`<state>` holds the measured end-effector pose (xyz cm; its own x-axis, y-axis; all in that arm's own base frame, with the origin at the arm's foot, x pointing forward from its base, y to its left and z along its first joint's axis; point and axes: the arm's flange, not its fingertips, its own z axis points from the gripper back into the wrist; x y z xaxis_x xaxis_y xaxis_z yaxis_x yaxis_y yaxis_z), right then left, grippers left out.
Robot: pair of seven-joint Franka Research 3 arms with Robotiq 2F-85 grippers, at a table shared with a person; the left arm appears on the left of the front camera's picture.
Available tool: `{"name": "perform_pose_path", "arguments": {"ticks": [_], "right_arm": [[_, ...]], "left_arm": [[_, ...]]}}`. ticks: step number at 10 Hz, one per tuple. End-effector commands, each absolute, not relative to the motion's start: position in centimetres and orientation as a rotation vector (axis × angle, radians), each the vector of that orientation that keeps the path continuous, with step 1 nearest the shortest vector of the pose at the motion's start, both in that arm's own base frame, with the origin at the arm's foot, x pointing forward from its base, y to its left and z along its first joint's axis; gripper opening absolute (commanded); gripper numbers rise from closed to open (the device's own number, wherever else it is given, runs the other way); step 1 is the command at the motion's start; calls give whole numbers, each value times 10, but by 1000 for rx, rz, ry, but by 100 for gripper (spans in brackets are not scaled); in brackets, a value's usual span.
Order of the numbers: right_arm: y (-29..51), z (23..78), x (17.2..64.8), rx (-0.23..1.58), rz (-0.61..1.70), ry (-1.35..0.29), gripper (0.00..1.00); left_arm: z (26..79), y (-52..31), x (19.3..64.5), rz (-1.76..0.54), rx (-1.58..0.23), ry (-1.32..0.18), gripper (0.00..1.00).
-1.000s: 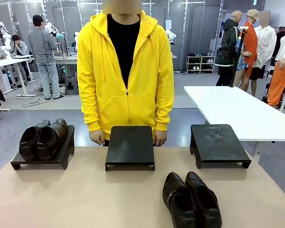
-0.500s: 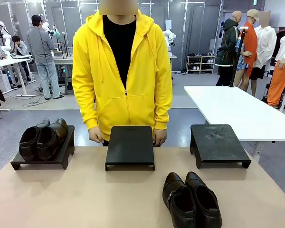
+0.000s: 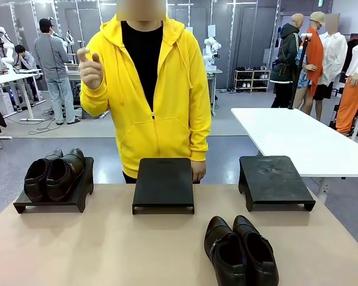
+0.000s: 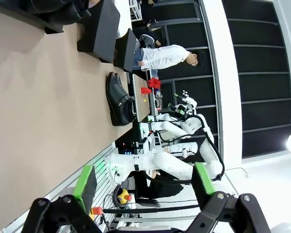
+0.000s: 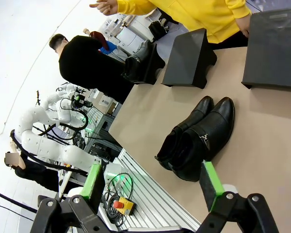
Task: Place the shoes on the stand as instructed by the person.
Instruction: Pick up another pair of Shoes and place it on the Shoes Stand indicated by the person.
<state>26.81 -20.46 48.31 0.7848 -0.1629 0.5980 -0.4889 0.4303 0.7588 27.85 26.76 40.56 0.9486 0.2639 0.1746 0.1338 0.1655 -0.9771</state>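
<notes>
One pair of dark shoes [image 3: 51, 174] sits on the left stand [image 3: 24, 207]. A black pair [image 3: 240, 250] lies on the table near the front edge, right of centre, toes pointing away from the robot. The middle stand [image 3: 163, 183] and the right stand [image 3: 274, 182] are bare. The person [image 3: 155, 89] in a yellow hoodie stands behind the middle stand with one hand [image 3: 90, 67] raised to shoulder height. My left gripper [image 4: 144, 184] is open in the air, with the black pair [image 4: 119, 99] far ahead. My right gripper [image 5: 151, 183] is open, and the black pair [image 5: 199, 138] is just beyond it.
A white table [image 3: 298, 140] stands at the back right. The tan tabletop [image 3: 107, 250] is bare in front of the left and middle stands. Other people and workbenches stand far behind.
The person lifted one hand from the table edge up to shoulder height and leaned slightly to picture left. Shoes and stands stayed put.
</notes>
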Motion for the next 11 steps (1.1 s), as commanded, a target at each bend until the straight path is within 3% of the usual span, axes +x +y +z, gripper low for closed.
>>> {"name": "perform_pose_path", "arguments": {"ticks": [1,11], "right_arm": [[-205,484,268,1131,237,-692,100],[-205,484,268,1131,237,-692,100]], "left_arm": [[408,263,274,76,-1405,-341,100],[408,263,274,76,-1405,-341,100]]}}
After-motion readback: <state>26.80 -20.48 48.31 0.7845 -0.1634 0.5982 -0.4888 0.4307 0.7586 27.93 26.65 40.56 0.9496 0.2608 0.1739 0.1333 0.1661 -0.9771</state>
